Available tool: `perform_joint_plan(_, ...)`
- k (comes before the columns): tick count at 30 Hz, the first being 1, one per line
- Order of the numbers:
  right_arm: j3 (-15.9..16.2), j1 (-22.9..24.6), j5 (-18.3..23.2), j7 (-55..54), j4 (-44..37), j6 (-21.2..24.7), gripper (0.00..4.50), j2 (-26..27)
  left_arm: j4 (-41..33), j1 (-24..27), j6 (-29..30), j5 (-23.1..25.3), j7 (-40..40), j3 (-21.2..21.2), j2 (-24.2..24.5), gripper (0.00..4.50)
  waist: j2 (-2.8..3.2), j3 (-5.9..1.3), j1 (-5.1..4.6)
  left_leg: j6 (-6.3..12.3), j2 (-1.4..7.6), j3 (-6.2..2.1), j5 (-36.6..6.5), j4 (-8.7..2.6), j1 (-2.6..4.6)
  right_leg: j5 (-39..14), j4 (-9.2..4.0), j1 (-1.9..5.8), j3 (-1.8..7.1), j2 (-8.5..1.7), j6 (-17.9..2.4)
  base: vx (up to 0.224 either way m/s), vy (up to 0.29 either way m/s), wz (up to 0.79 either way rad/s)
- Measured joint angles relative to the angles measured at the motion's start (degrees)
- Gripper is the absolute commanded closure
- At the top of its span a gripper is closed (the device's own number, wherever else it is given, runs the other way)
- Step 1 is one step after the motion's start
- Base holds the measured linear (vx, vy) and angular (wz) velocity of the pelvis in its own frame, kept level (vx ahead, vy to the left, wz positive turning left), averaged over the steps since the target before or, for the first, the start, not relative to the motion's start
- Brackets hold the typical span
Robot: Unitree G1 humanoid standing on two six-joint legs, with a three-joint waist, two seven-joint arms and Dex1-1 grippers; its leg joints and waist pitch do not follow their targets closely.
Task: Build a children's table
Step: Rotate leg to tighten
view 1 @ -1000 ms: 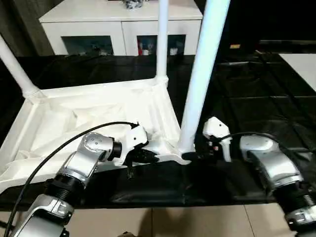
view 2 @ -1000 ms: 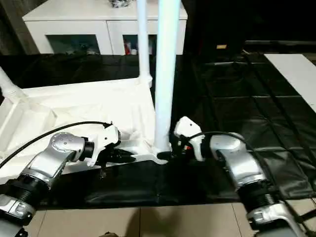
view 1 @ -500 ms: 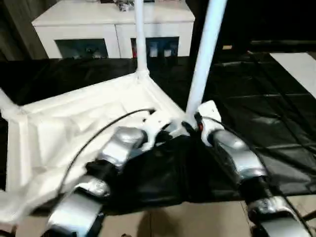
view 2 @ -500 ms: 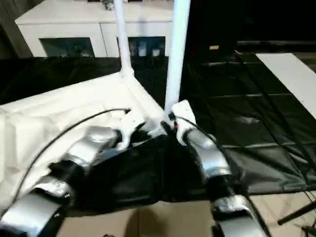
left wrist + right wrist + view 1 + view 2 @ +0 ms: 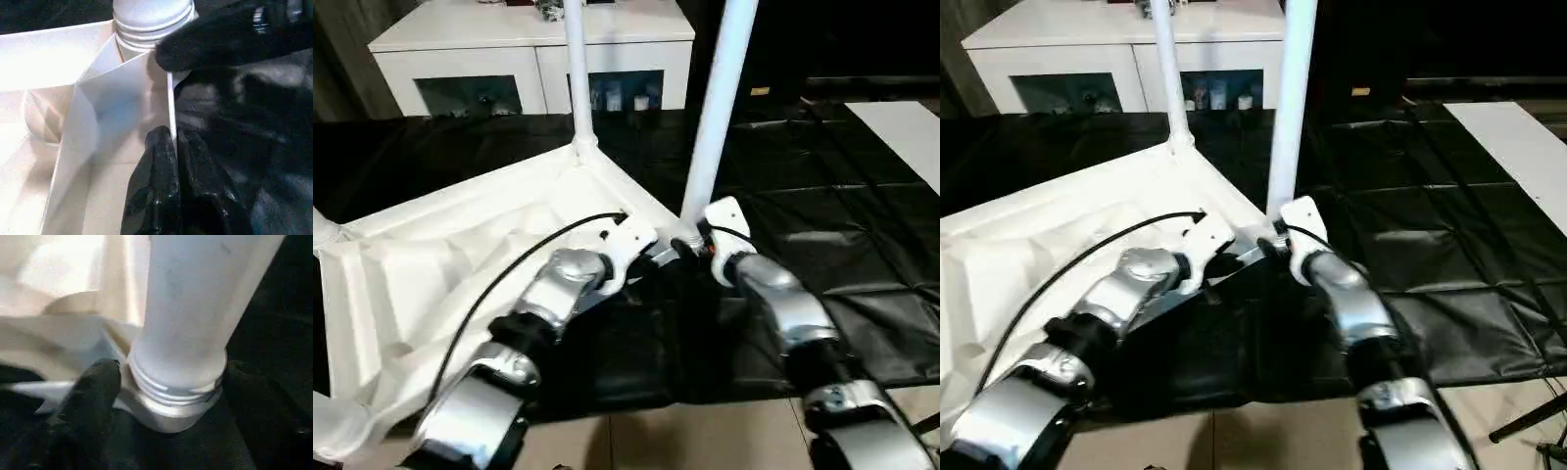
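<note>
Table top (image 5: 440,245) upside down on black-covered table (image 5: 862,235), ribbed underside up, one corner pointing at the robot. Legs standing upright in the sockets: near leg (image 5: 720,98) in the right-hand corner socket (image 5: 171,401), far leg (image 5: 578,69) in the corner behind it, stub of a third leg (image 5: 323,230) at the left edge of the head view.

Left gripper (image 5: 171,147) clamped on the thin rim wall of the top, just beside the right-hand corner socket; black fingers (image 5: 156,166) pressed together with the white wall edge pinched between them. Left forearm (image 5: 568,284) reaching in across the black cloth.

Right gripper (image 5: 171,387) at the base of the near leg, one finger (image 5: 93,387) on one side of the threaded collar, the other side dark and blurred. Jaws set wide around the collar; cannot tell whether actually pressing on it. Right forearm (image 5: 773,304) coming in from the right, wrist close to the left one.

White cabinet (image 5: 529,49) with glass doors behind the table. Second white surface (image 5: 901,127) at far right.
</note>
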Motion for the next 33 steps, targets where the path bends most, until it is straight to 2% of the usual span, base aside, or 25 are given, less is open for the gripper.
perform_joint_plan(4, 4.64, 4.32, 1.97, 17.37, -5.81, -2.55, 0.76, -8.71, -7.17, 5.61, -3.17, -1.96, -10.99, -0.99, 6.46, 4.50, 0.17, -0.07, 0.56, -0.01, 0.13, -0.01, 0.00, -0.06, 0.00, -0.14, 0.03, -0.01, -0.10, 0.07, 0.20, 0.000, 0.000, 0.00)
perform_joint_plan(8, 5.97, 5.26, 3.30, 25.57, -9.26, -3.20, 0.76, -11.18, -12.89, 9.65, -4.18, -4.16, -19.12, -1.89, 10.57, 4.50, 0.32, -0.09, 0.94, -0.02, 0.16, -0.01, 0.00, -0.04, -0.05, -0.15, 0.03, -0.05, -0.10, 0.09, 0.20, 0.000, 0.000, 0.00)
perform_joint_plan(11, 7.17, 5.84, 4.75, 31.17, -12.06, -3.85, 0.76, -13.52, -16.29, 11.57, -4.16, -5.70, -23.68, -2.62, 13.08, 4.50, 0.24, -0.01, 1.76, -0.03, 0.15, 0.03, 0.00, -0.03, -0.07, -0.16, 0.02, -0.03, -0.09, 0.07, 0.19, 0.000, 0.000, 0.00)
perform_joint_plan(15, 8.16, 5.93, 5.19, 35.22, -12.45, -4.40, 0.76, -15.41, -17.20, 11.91, -3.75, -5.99, -25.68, -2.83, 14.01, 4.50, 0.15, 0.05, 2.33, -0.03, 0.14, 0.11, 0.00, 0.02, -0.06, -0.15, 0.03, -0.03, 0.00, 0.05, 0.18, 0.000, 0.000, 0.00)
perform_joint_plan(21, 9.92, 6.08, 4.34, 38.38, -12.46, -5.08, 0.76, -16.90, -17.83, 11.97, -2.91, -6.43, -26.63, -2.70, 14.80, 4.50, 0.03, 0.12, 2.28, -0.03, 0.18, 0.12, 0.00, 0.00, -0.10, -0.16, 0.07, -0.11, -0.03, 0.05, 0.19, 0.000, 0.000, 0.00)
perform_joint_plan(33, 9.85, 6.07, 4.47, 38.33, -12.42, -5.08, 0.76, -16.67, -18.62, 12.15, -2.06, -6.43, -26.73, -2.70, 14.93, 4.50, 0.00, 0.14, 2.29, -0.02, 0.18, 0.15, 0.00, 0.00, -0.14, -0.16, 0.06, -0.14, -0.02, 0.05, 0.19, 0.000, 0.000, 0.00)
